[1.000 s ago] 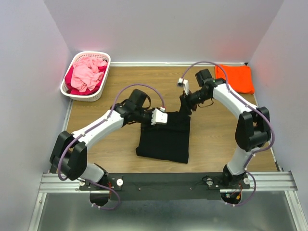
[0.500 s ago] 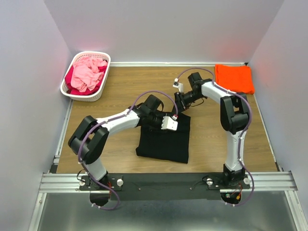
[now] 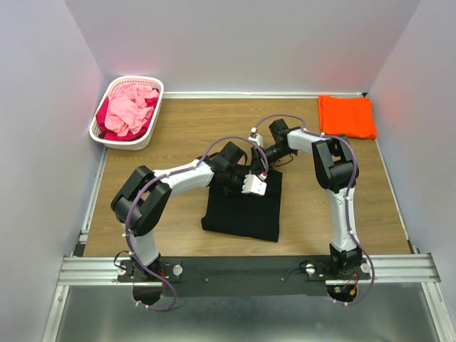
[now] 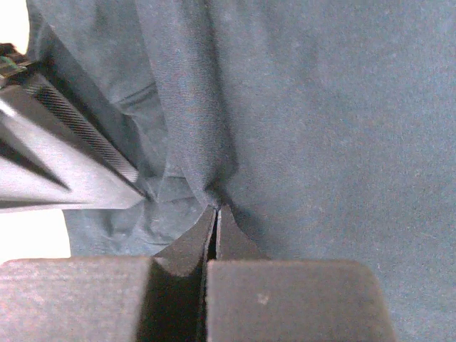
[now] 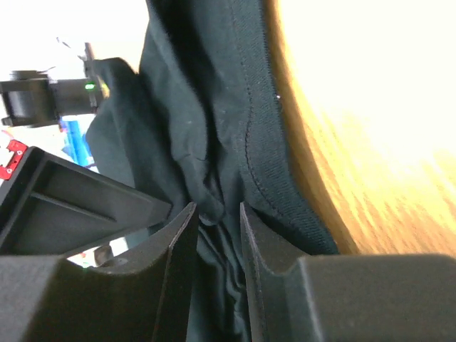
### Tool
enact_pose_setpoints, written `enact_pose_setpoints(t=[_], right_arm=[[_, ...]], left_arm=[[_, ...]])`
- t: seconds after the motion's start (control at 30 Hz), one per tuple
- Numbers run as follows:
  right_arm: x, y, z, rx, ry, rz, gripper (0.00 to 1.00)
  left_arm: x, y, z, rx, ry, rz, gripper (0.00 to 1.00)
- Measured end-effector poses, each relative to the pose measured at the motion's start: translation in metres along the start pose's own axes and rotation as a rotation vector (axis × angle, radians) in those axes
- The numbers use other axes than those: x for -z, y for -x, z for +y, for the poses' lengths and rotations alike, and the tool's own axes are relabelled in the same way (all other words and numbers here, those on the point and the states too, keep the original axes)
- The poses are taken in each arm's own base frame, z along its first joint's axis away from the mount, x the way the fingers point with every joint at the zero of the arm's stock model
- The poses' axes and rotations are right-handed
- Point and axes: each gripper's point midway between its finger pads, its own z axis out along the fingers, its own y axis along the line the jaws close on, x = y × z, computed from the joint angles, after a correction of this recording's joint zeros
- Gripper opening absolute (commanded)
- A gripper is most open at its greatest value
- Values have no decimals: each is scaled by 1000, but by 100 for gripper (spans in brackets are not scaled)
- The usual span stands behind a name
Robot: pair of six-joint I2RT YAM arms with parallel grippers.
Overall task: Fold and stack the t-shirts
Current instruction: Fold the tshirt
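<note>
The black t-shirt (image 3: 241, 211) lies folded into a rectangle in the middle of the table. Both grippers meet at its far edge. My left gripper (image 3: 261, 174) is shut, its tips pinching a gathered fold of the black cloth (image 4: 320, 128). The left gripper (image 4: 216, 211) shows wrinkles running into its tips. My right gripper (image 3: 258, 161) comes in from the far side and touches the same edge. In the right wrist view the right gripper (image 5: 216, 211) has bunched black cloth (image 5: 206, 107) filling the gap between its fingers. The orange t-shirt (image 3: 347, 116) lies folded at the far right corner.
A white lattice basket (image 3: 100, 132) holding pink and red clothes (image 3: 128, 107) stands at the far left corner. The wooden table (image 3: 178, 128) is walled in on three sides. The two wrists crowd each other above the black shirt's far edge.
Both arms swung inward over the black shirt's far edge. The left gripper shut on a fold of it. The right gripper came down left and narrowed onto the cloth.
</note>
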Motion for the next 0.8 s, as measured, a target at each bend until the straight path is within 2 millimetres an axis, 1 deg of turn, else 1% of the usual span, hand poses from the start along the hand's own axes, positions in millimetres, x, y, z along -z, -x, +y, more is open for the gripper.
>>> enact_pose_setpoints(t=[0.13, 0.23, 0.4, 0.53, 0.6, 0.7, 0.8], right_arm=[[-3, -4, 2, -17, 39, 1, 37], [-4, -9, 3, -26, 61, 4, 36], [-6, -18, 7, -40, 100, 11, 36], [-7, -22, 9, -43, 122, 13, 36], [-7, -24, 9, -43, 131, 14, 36], [-8, -27, 11, -42, 144, 15, 36], [-8, -29, 11, -42, 152, 16, 36]], left_arm=[[4, 6, 4, 4, 16, 13, 0], [12, 14, 12, -3, 48, 13, 0], [28, 34, 39, -40, 131, 0, 0], [37, 45, 59, -71, 193, -2, 0], [41, 48, 66, -79, 213, -1, 0], [48, 54, 82, -98, 258, -5, 0], [51, 52, 97, -105, 295, 3, 0]])
